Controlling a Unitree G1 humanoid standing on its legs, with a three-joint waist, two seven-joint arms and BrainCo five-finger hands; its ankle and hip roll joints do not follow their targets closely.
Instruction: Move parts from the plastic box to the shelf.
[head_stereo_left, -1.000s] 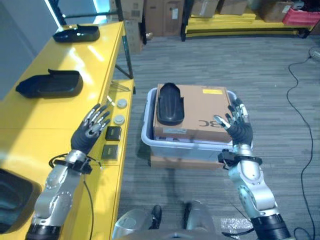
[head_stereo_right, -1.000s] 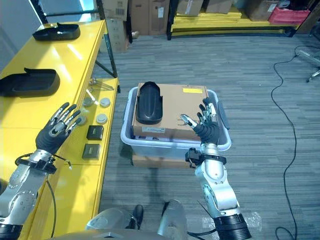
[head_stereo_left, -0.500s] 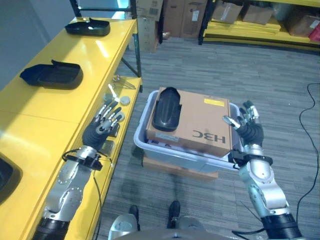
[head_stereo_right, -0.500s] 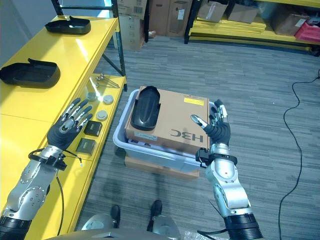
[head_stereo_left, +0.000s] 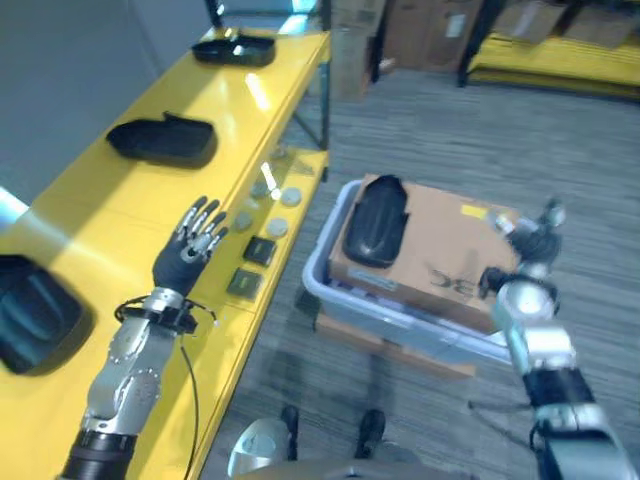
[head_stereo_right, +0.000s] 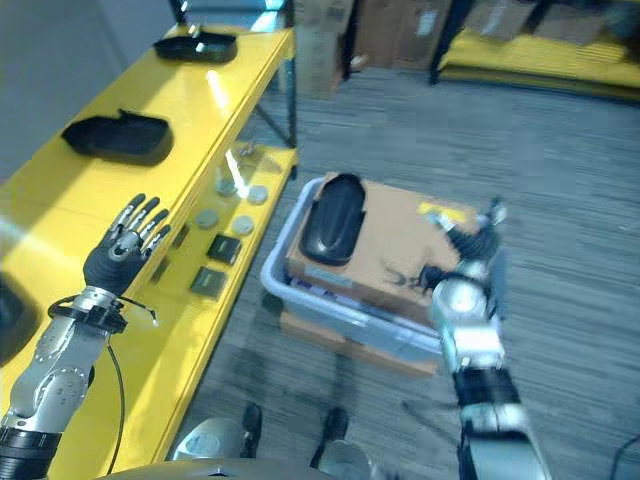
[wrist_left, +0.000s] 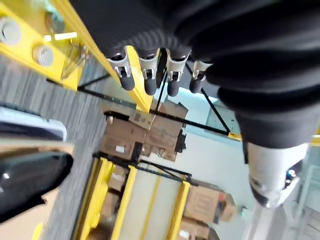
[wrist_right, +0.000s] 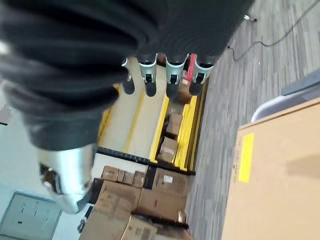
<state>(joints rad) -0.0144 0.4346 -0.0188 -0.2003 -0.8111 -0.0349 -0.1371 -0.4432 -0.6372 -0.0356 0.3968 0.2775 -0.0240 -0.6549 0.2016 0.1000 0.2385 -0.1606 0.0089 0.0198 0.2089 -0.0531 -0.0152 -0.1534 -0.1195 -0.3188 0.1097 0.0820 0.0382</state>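
A glossy black part (head_stereo_left: 376, 221) lies on a brown cardboard carton (head_stereo_left: 448, 268) that sits in the pale plastic box (head_stereo_left: 340, 296) on the floor. The yellow shelf (head_stereo_left: 120, 215) runs along my left with three more black parts on it, one far (head_stereo_left: 236, 48), one in the middle (head_stereo_left: 163, 141), one near (head_stereo_left: 32, 315). My left hand (head_stereo_left: 187, 251) is open over the shelf's front part, fingers straight, holding nothing. My right hand (head_stereo_left: 535, 235) is open above the box's right end, also holding nothing.
Small round caps (head_stereo_left: 279, 197) and two dark square blocks (head_stereo_left: 252, 266) lie on the shelf's lower ledge beside the box. Cardboard cartons (head_stereo_left: 410, 22) and a yellow rack (head_stereo_left: 540, 50) stand across the grey floor at the back.
The camera has swung left, so the whole scene shifted right. Both hands stay open and hold nothing; the right hand now sits farther right over the box end.
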